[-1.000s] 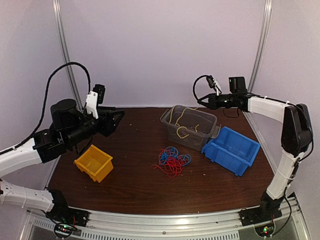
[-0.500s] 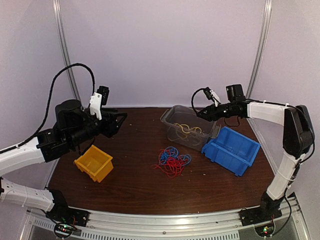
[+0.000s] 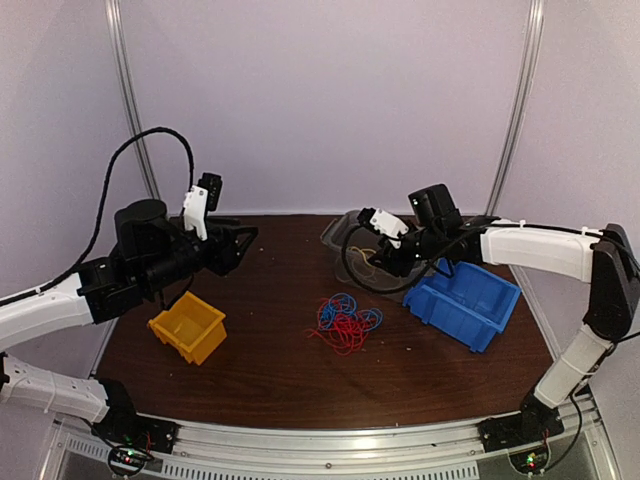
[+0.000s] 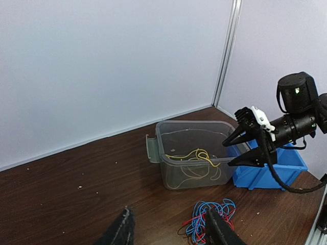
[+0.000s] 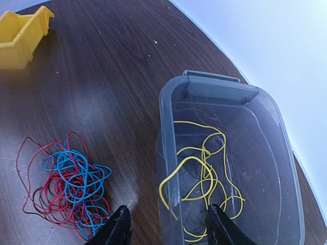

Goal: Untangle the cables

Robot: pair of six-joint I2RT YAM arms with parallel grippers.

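A tangle of red and blue cables [image 3: 343, 322] lies on the brown table; it also shows in the left wrist view [image 4: 212, 217] and the right wrist view [image 5: 66, 184]. A yellow cable [image 3: 372, 262] lies loose inside a clear plastic bin [image 3: 338, 232], as the left wrist view [image 4: 196, 155] and the right wrist view [image 5: 204, 173] also show. My right gripper [image 3: 388, 258] is open and empty, hovering over the bin's near rim [image 5: 171, 224]. My left gripper [image 3: 240, 240] is open and empty, held above the table's left side, pointing toward the bin [image 4: 168, 224].
A yellow bin [image 3: 188, 325] sits at the left front. A blue bin [image 3: 465, 298] stands right of the clear bin, touching it. The pale back wall and its metal posts [image 3: 517, 105] close off the far side.
My right gripper moved left and down, from beyond the clear bin's far right corner to over the bin. The yellow cable settled lower in the bin. My left gripper drifted slightly down and right.
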